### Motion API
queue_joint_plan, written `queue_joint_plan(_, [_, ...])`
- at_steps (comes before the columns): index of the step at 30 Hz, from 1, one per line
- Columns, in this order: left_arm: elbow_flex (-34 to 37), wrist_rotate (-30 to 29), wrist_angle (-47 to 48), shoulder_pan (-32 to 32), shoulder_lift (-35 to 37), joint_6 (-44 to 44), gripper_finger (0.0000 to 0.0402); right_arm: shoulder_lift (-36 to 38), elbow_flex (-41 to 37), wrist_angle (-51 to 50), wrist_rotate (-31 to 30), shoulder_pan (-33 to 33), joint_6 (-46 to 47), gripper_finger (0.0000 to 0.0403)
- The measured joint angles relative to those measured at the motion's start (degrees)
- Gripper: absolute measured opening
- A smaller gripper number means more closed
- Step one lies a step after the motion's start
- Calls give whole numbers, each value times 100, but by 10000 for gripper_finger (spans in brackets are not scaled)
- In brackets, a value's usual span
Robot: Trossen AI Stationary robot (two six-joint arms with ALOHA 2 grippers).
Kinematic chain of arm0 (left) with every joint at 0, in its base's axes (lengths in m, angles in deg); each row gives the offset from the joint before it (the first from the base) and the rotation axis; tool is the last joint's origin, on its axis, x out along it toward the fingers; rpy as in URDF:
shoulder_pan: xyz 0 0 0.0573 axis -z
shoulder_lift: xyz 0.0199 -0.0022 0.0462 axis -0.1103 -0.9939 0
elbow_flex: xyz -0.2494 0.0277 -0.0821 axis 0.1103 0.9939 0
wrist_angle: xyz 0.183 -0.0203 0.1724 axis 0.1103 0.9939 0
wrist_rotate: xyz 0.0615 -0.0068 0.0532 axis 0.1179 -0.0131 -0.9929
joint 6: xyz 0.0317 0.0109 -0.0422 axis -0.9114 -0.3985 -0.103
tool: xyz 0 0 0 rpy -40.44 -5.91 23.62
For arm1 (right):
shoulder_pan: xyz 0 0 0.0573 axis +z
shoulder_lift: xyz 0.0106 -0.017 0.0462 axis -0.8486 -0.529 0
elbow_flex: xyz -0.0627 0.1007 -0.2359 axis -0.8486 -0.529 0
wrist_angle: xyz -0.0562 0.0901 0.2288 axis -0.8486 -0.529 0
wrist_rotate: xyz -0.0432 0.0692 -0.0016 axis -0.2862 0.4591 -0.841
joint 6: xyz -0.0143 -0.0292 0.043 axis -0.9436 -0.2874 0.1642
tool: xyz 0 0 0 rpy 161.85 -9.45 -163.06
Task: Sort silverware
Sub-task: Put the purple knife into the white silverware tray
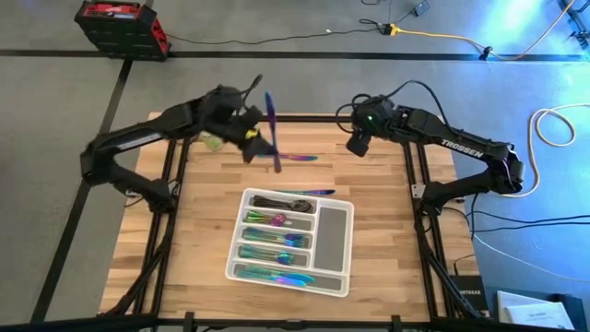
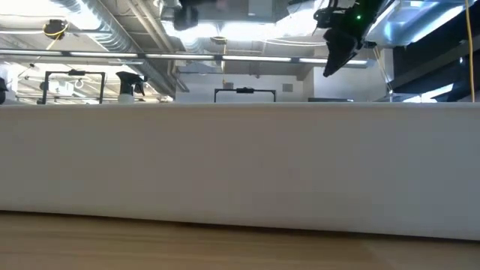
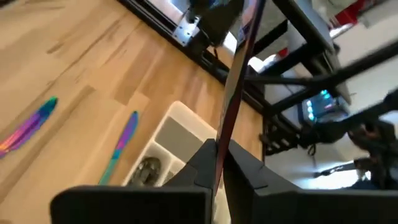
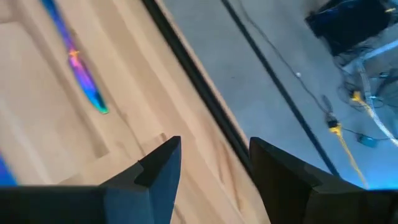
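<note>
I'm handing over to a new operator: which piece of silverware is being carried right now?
Find the white tray mid-table, then look past its far edge to the left end effector. The iridescent blue-purple piece clamped there stands raised in the air, while the other loose pieces lie flat on the wood.

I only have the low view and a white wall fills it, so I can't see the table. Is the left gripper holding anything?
Observer: Yes. The left gripper is shut on a knife, raised above the table's far side.
Operator: Any silverware loose on the table?
Observer: Two pieces: one at the far side, another just beyond the tray.
Operator: And the gripper I see at upper right?
Observer: That is the right gripper, open and empty, over the table's far side.
Operator: Is the tray filled?
Observer: Its row compartments hold silverware; the long side compartment looks empty.
</note>
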State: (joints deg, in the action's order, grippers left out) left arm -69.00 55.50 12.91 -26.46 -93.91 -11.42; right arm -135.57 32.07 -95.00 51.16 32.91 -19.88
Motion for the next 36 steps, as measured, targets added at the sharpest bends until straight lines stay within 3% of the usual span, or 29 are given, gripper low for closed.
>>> queue_joint_plan(8, [-79,-499,161,1592,747,1152,0,0,-14,67,1336,0,-761,174])
queue_joint_plan(11, [-238,-538,125,2544,793,1190,0,0,-103,8,1370,0,-872,174])
queue_joint_plan(15, [-263,-1071,231,3694,666,1093,0,0,-312,-9,1398,0,-892,174])
queue_joint_plan(19, [-261,-1486,973,4461,198,659,0,0,-572,-2,1755,0,-868,174])
queue_joint_plan(22, [-260,-1468,2051,4501,-204,29,0,0,-833,140,1849,0,-842,174])
queue_joint_plan(26, [-249,-1203,3183,4099,-886,-1142,0,0,-1136,280,1936,0,-767,174])
queue_joint_plan(31, [-256,-1147,3138,3613,-1569,-2303,0,0,-1540,486,1934,0,-767,174])
queue_joint_plan(36, [-256,-1231,3259,3576,-2168,-3491,0,0,-1943,574,1934,0,-621,174])
